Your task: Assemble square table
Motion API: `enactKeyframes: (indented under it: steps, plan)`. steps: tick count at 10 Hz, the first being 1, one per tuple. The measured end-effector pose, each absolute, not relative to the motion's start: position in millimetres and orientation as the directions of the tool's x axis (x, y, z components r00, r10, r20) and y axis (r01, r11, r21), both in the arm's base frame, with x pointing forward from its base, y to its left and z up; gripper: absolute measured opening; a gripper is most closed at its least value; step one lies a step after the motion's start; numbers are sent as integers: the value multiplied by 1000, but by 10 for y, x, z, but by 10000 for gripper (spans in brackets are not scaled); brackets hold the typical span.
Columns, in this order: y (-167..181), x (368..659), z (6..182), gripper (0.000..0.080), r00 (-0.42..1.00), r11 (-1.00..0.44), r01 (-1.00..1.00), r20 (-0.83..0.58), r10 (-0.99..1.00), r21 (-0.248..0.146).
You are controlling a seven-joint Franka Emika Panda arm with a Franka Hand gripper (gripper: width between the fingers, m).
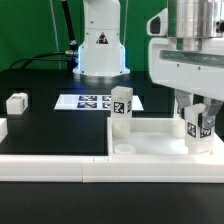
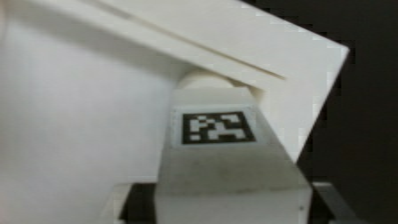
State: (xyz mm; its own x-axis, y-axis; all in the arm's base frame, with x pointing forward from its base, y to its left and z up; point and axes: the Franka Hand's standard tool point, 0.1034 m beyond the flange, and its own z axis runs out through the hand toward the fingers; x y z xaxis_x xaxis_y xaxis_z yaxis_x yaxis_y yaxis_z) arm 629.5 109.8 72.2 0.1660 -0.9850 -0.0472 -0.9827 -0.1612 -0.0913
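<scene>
Claw (image 1: 198, 119) is gripping a tagged leg (image 1: 199, 128), partly closed on it; we are finding this leg upright at the tabletop's (image 1: 155, 140) corner on the exterior view's right.

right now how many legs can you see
4: left leg and cut-off edge leg at the exterior view's left, upright leg at the tabletop's corner, held leg in the claw. Others may be hidden.

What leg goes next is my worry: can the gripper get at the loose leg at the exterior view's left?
Probably not yet: the gripper is shut on a second leg; the loose leg itself lies uncovered on the table.
</scene>
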Motion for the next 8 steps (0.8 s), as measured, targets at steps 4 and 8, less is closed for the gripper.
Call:
enactKeyframes:
  steps: [4, 8]
  plan:
    - [1177, 6299, 715, 292, -251, 257, -965, -97, -963, -52]
    - [1226, 6203, 704, 599, -98, 103, -993, -87, -991, -53]
